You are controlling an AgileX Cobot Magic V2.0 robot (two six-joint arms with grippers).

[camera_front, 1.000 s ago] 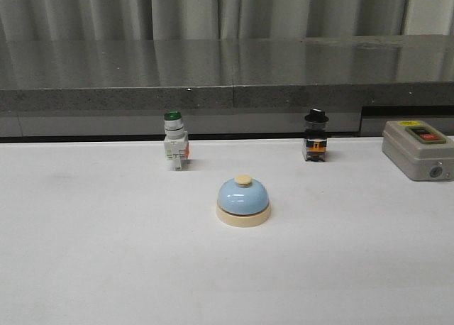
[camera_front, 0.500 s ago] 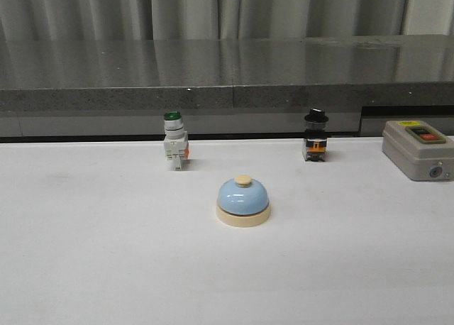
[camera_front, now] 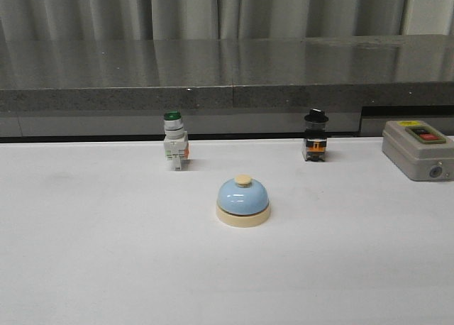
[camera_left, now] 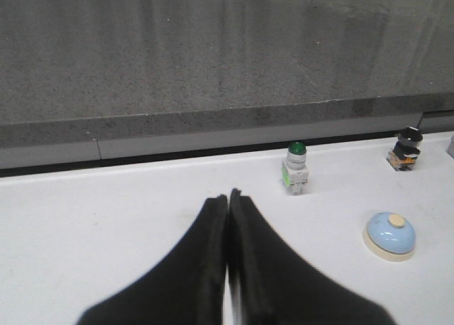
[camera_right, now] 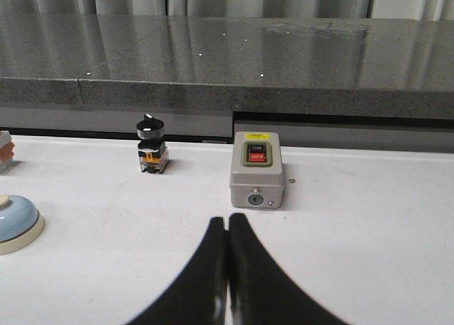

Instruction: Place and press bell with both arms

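The light-blue bell [camera_front: 242,201] with cream base and knob stands upright on the white table, near the middle in the front view. It also shows in the left wrist view [camera_left: 389,235] and at the edge of the right wrist view [camera_right: 14,222]. My left gripper [camera_left: 228,195] is shut and empty, well away from the bell. My right gripper [camera_right: 227,218] is shut and empty, held up well away from the grey box. Neither arm shows in the front view.
A green-capped white push-button switch [camera_front: 174,149] stands behind the bell to the left. A black-capped switch [camera_front: 316,135] stands behind it to the right. A grey box with red and black buttons [camera_front: 418,149] sits at the right. A dark stone ledge [camera_front: 227,87] runs along the back.
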